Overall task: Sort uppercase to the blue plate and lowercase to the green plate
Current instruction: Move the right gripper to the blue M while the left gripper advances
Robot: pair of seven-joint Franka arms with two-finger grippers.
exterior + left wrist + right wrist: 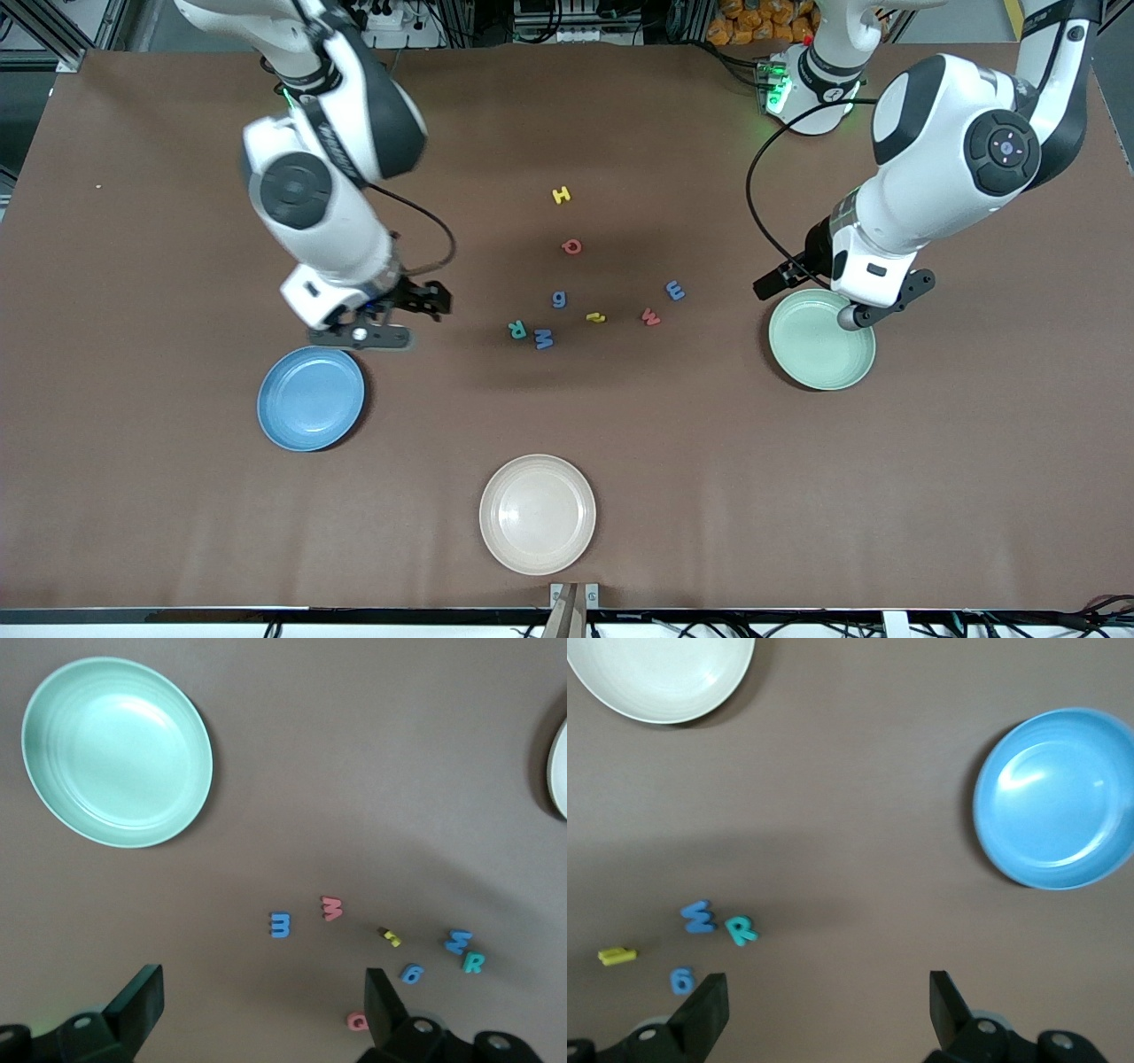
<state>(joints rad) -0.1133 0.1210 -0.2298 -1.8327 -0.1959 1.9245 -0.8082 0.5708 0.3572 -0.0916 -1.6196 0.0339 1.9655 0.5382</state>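
Evidently light, soft and thin, the foam letters (560,299) lie mid-bench between the blue plate (310,399) and green plate (821,339), wanting an edge pinch, while the left pincer (864,312) and right pincer (372,335) hang wide, empty.

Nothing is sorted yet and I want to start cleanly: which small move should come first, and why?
Probably swing the right gripper, open near the blue plate, toward the teal R and lower over it. All letters lie loose on the table, both plates are empty, and the R is the capital nearest that arm. The left gripper waits open near the green plate.
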